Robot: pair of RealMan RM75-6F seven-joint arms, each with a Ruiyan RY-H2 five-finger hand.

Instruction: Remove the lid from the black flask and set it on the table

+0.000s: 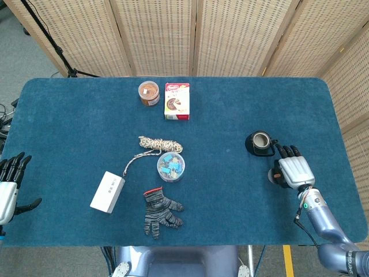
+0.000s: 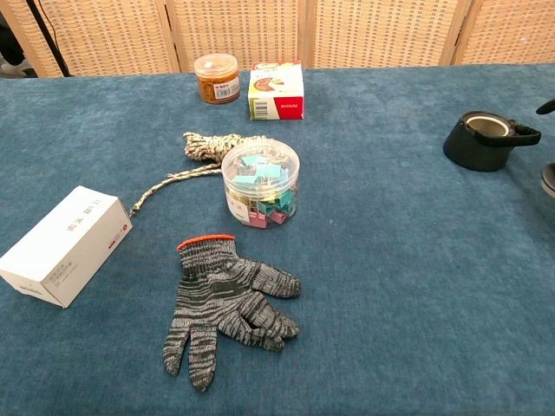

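The black flask (image 1: 259, 143) stands open on the blue table, its round mouth bare; in the chest view the flask (image 2: 482, 139) sits at the far right. My right hand (image 1: 293, 171) hovers palm down to the right of and nearer than the flask, holding the dark lid (image 1: 275, 175), which peeks out under its left side. In the chest view only a sliver of the lid (image 2: 550, 179) shows at the right edge, low near the cloth. My left hand (image 1: 8, 184) hovers over the table by its left edge, fingers spread and holding nothing.
A brown-filled jar (image 1: 149, 93) and a red-and-white box (image 1: 177, 101) stand at the back. A coiled rope (image 1: 158, 143), a tub of coloured clips (image 1: 170, 167), a white box (image 1: 108, 191) and a grey knit glove (image 1: 161, 213) lie left of centre.
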